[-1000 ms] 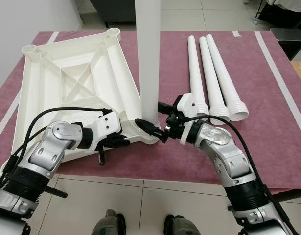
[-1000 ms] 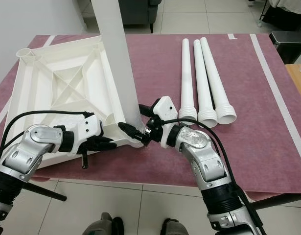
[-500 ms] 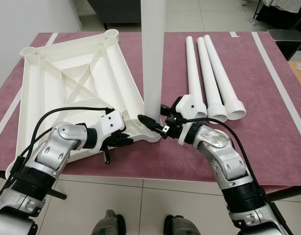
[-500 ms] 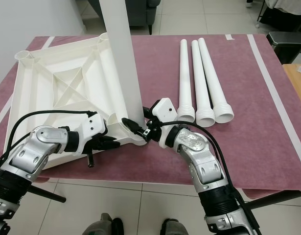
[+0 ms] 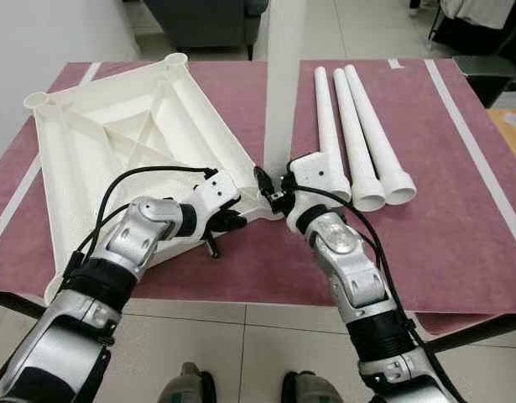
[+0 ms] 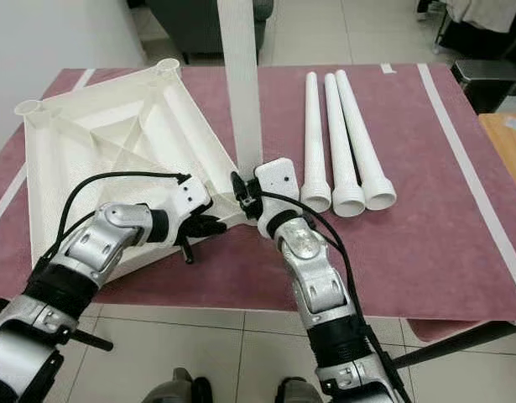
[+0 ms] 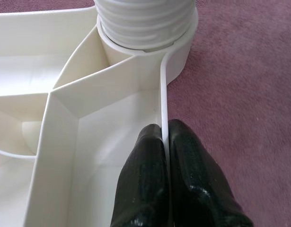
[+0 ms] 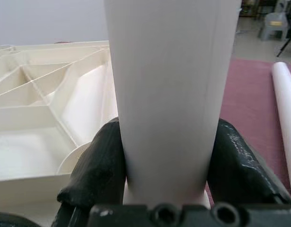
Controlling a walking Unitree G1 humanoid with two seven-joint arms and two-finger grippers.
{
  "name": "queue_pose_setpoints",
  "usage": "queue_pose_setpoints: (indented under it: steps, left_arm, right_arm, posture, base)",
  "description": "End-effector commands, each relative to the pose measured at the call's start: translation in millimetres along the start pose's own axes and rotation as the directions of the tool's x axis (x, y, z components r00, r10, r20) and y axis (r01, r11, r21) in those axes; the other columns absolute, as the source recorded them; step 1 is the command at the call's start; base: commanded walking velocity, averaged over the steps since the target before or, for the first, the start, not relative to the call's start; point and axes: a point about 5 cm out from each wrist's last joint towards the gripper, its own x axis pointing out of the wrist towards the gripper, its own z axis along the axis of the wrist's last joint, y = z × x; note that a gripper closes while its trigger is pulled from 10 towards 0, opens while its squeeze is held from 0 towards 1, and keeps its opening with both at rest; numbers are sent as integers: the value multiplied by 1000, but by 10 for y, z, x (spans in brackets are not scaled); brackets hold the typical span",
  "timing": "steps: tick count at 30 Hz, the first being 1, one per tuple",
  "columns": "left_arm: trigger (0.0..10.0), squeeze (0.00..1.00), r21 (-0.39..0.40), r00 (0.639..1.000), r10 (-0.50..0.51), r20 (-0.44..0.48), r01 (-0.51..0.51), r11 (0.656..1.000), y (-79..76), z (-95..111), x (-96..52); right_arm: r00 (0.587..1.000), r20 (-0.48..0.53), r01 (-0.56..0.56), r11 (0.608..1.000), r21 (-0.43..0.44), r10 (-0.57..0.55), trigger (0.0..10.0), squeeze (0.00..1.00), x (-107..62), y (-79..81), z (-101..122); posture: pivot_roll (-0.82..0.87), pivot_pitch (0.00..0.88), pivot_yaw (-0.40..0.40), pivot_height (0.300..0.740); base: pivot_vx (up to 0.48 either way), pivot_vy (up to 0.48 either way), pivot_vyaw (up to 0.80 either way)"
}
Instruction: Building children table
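Leg upright in tabletop corner socket, right hand clamped around base; left hand pinching tabletop rim.

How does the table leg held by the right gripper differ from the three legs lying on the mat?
The held leg stands upright, its threaded end seated in a corner socket of the tabletop, and the right gripper clamps it. The three loose legs lie flat, side by side on the mat, untouched. All four are white tubes.
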Motion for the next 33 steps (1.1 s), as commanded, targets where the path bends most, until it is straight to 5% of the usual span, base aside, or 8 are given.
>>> queue_pose_setpoints:
  steps: [1, 3, 4, 5, 7, 8, 20, 33]
  left_arm:
    - [0, 0, 69, 997, 28, 78, -33, 997, 101, 222, -60]
    - [0, 0, 72, 997, 17, 74, -22, 997, 89, 197, -71]
    - [0, 0, 72, 997, 17, 74, -22, 997, 89, 197, -71]
    - [0, 0, 78, 998, 3, 70, -8, 997, 63, 169, -91]
    - [0, 0, 79, 998, -1, 69, -5, 997, 56, 162, -95]
    - [0, 0, 88, 998, -20, 66, 15, 996, 23, 136, -131]
    - [0, 0, 152, 989, -144, 35, 137, 979, -144, 16, -363]
    - [0, 0, 162, 949, -309, -57, 314, 936, -419, -210, -653]
  right_arm:
    - [956, -279, 89, 996, -21, -92, 0, 0, -136, -98, -565]
    - [973, -218, 74, 997, -16, -75, 10000, 0, -110, -78, -478]
    - [973, -218, 74, 997, -16, -75, 10000, 0, -110, -78, -478]
    - [987, -157, 22, 1000, 8, -20, 10000, 1000, -95, -82, -392]
    - [990, -140, 11, 1000, 12, -9, 10000, 1000, -92, -84, -366]
    - [996, -63, -63, 998, 27, 64, 10000, 0, -77, -97, -233]
    - [949, 104, -301, 954, 2, 299, 10000, 0, -104, -214, 131]
    - [730, 102, -678, 735, -20, 676, 10000, 0, -332, 74, 204]
  posture:
    - [5, 131, 99, 740]
    - [6, 134, 103, 740]
    - [6, 134, 103, 740]
    - [7, 135, 102, 740]
    - [7, 135, 102, 740]
    - [7, 135, 101, 740]
    - [9, 135, 100, 740]
    - [25, 134, 93, 740]
  base:
    - [0, 0, 0]
    - [0, 0, 0]
    - [0, 0, 0]
    - [0, 0, 0]
    - [0, 0, 0]
    - [0, 0, 0]
    - [0, 0, 0]
    - [0, 0, 0]
